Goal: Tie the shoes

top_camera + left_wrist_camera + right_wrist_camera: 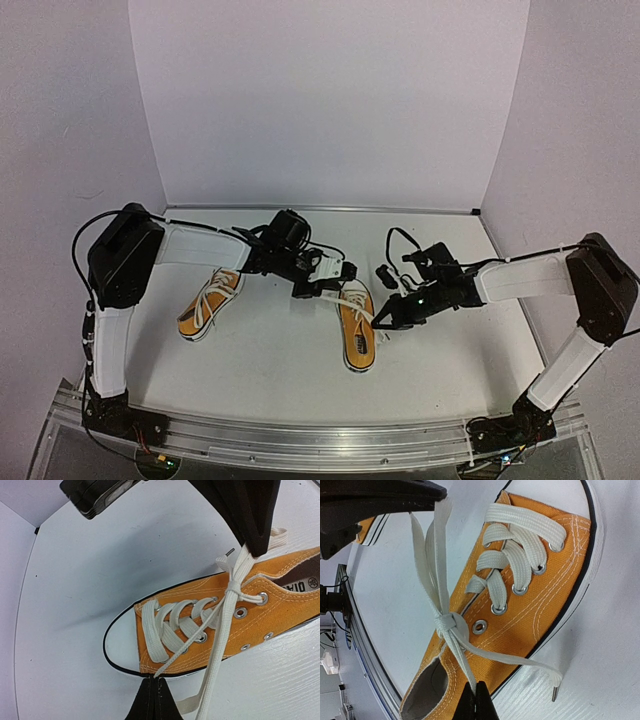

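Note:
Two orange shoes with white laces lie on the white table. One shoe (210,305) lies alone at the left, under the left arm. Both grippers work on the other shoe (357,328) in the middle. Its laces meet in a knot (451,622) above the top eyelets. My left gripper (154,679) is shut on a thin lace strand that runs across the toe side. My right gripper (476,684) is shut on a lace strand coming out of the knot, beside the shoe's opening. A free lace end with a metal tip (554,694) rests on the table.
White walls close the table in at the back and both sides. An aluminium rail (300,440) runs along the near edge between the arm bases. A corner of the left shoe (368,527) shows behind the left gripper's black fingers (380,497).

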You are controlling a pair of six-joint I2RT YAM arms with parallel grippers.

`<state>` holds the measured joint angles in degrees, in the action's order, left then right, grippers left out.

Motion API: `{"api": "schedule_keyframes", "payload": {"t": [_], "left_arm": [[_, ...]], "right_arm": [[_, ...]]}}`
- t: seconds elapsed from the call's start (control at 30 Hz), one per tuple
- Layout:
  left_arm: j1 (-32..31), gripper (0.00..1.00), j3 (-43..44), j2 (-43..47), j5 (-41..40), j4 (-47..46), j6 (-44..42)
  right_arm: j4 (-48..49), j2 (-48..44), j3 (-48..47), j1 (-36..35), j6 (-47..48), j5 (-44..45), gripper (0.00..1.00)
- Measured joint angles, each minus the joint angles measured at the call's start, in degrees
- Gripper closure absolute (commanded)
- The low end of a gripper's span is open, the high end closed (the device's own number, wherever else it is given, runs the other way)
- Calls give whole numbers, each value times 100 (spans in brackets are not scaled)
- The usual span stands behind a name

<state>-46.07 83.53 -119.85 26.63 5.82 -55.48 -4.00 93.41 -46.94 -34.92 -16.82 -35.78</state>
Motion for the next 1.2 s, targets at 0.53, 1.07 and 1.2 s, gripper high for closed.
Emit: {"api": "schedule_keyframes", "payload": {"t": [0.53, 1.07, 1.2], "left_arm": [[103, 63, -233, 248, -57, -144, 247], [284, 0, -1023, 1666, -1254, -532, 3148], [327, 0, -1025, 2090, -1769, -127, 4330]], "right_arm": [[58, 3, 0, 0, -44, -235, 89], [-419, -1598, -346, 383, -58, 9, 23], [-618, -2039, -482, 515, 76, 167, 25]]}}
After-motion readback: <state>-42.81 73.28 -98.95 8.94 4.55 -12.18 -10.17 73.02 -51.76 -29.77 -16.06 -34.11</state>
